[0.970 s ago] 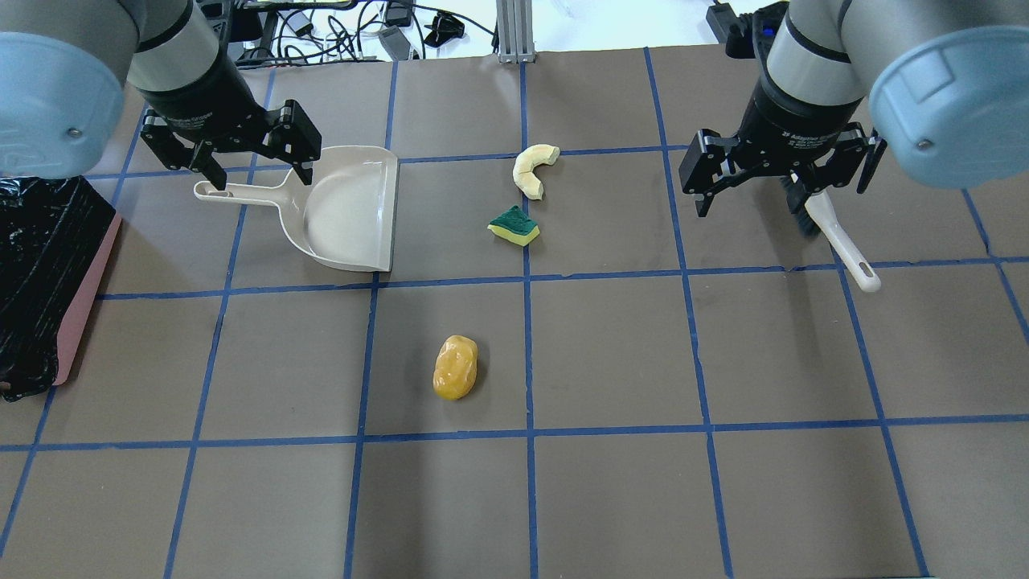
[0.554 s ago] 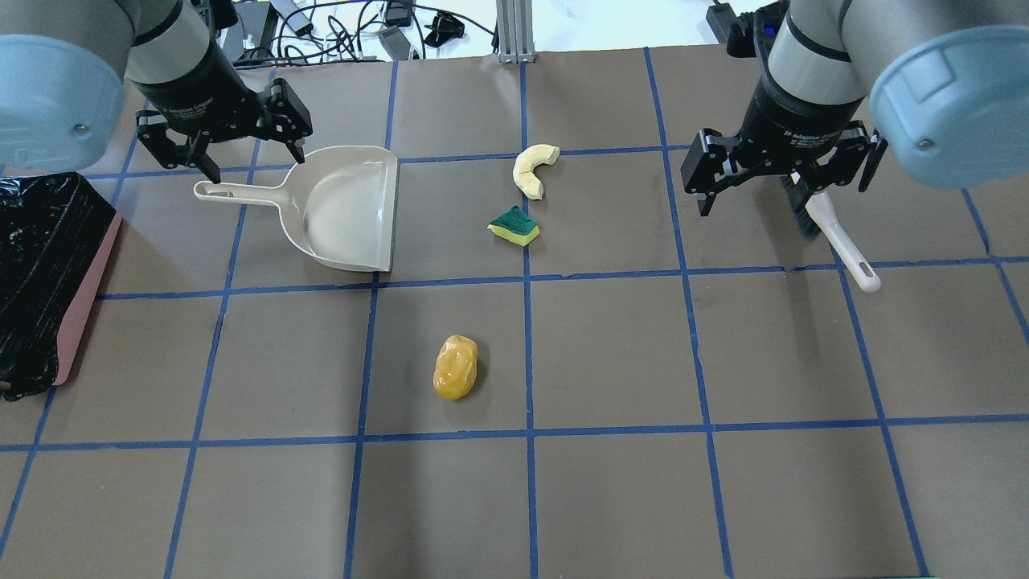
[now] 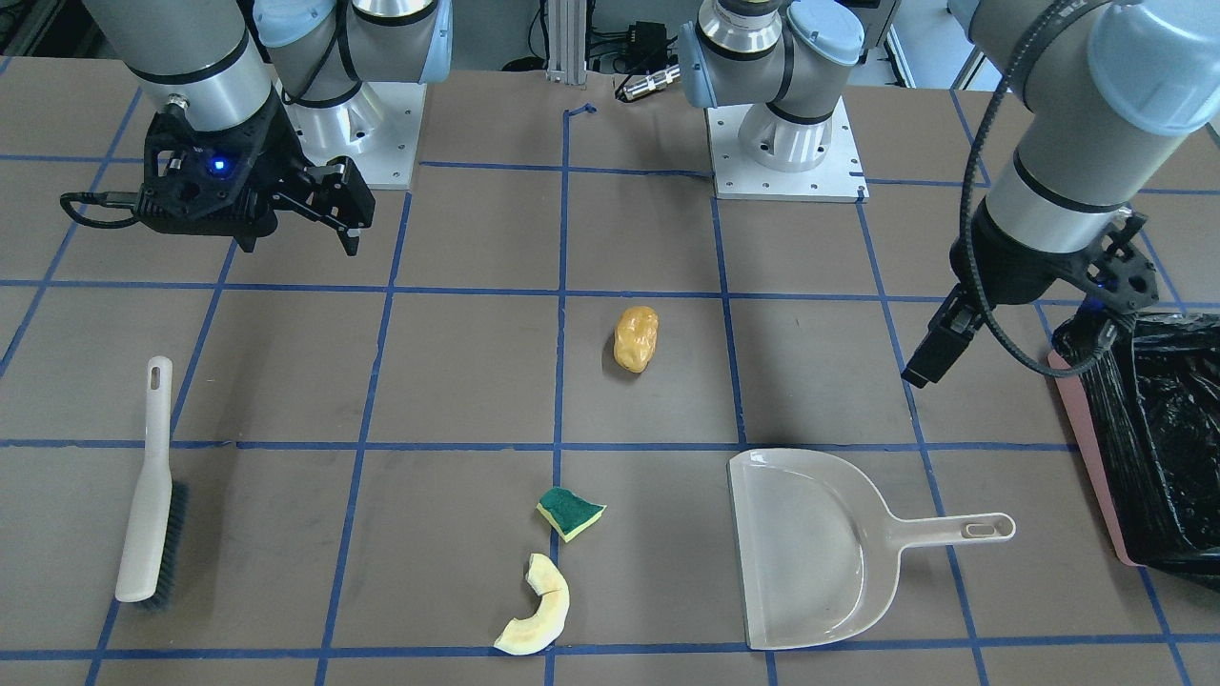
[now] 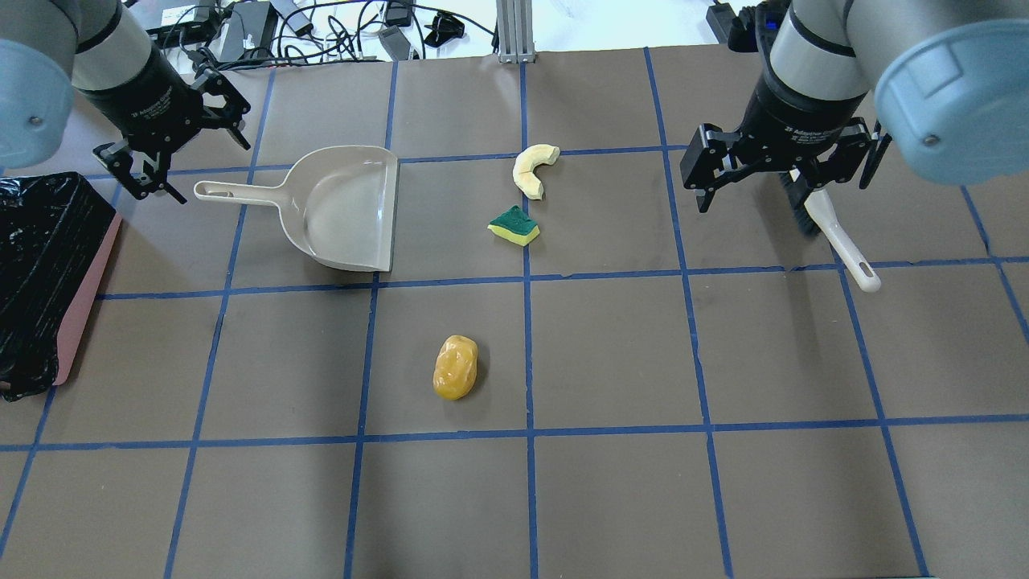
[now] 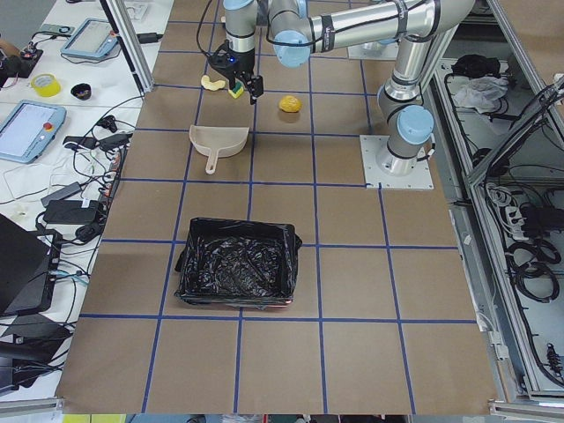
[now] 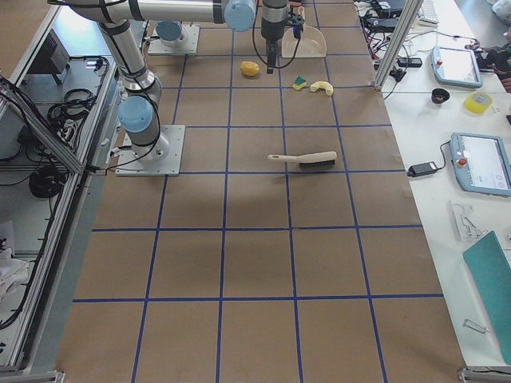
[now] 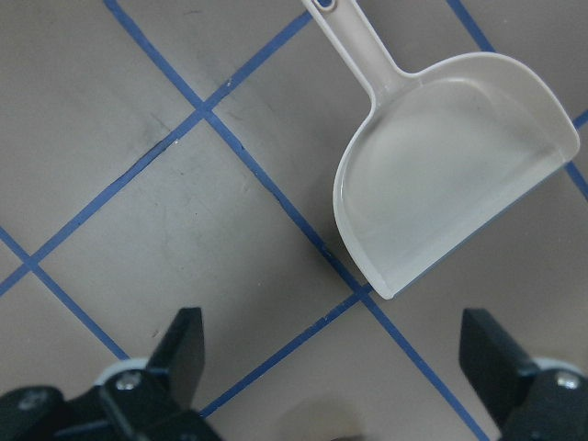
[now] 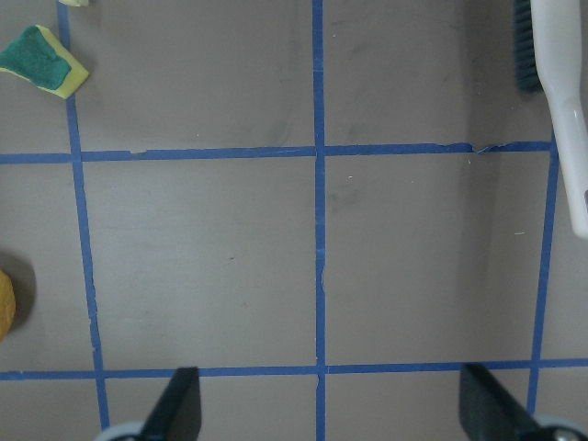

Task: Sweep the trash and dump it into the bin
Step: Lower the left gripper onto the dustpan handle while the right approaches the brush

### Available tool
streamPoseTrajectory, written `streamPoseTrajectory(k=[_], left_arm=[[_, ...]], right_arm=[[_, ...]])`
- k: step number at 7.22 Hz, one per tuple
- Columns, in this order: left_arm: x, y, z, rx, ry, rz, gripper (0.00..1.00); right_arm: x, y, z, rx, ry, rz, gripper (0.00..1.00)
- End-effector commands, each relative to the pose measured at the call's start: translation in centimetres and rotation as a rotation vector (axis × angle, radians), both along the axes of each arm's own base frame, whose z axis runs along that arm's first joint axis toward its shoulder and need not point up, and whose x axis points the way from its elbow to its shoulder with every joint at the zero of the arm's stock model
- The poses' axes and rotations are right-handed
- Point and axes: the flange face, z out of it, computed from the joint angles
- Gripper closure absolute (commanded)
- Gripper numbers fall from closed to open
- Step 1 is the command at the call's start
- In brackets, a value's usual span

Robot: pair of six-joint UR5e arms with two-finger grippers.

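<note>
Trash (image 4: pixel 513 225) between and well apart from both empty, spread jaws

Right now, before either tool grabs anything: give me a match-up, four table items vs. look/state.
Things:
1. dustpan
2. brush
3. sponge chunk
4. bin

Look/state:
A. green and yellow
B. lined with black plastic
C. beige, nothing in it
D. dark bristles, pale handle

Pairs: 1-C, 2-D, 3-A, 4-B

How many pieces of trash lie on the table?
3: the orange-yellow lump lies alone; the sponge chunk and the cream slice lie close together, facing the dustpan.
</note>
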Motion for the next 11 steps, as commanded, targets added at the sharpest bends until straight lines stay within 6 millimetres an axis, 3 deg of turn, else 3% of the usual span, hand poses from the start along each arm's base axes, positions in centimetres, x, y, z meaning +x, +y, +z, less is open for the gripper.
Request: streamPoseTrajectory(k=[1,3,5,7,8,10,11], left_arm=[[0.8,-1.0,-1.3,-0.003,-0.006,0.062,0.00],[2.0,-3.4,-3.9,-0.055,-0.058,0.352,0.00],[2.5,-5.1,-7.0,-0.001,-0.061,0.364,0.00],[3.7,-7.6,-8.4,-0.022,-0.055,0.528,0.00],[4.5,-8.8,-9.4,-0.013,-0.060,0.541,0.00],[7.2,-12.3,-13.1,-0.008,-0.067,0.567,0.03],[7.9,-13.8,-13.8,-0.011,-0.047,0.573,0.06]], right_arm=[[-0.2,0.1,0.3,-0.001,0.008,0.000,0.00],[0.1,0.0,0.0,-0.001,-0.001,0.005,0.00],[0.1,-0.1,0.0,-0.004,-0.003,0.003,0.00],[-0.3,-0.3,0.2,-0.017,0.018,0.005,0.00],[-1.2,-0.7,0.1,-0.016,0.018,0.029,0.00],[-6.7,-1.8,-0.7,0.005,0.011,0.089,0.00],[-9.2,-2.7,-1.7,0.024,0.006,0.126,0.00]])
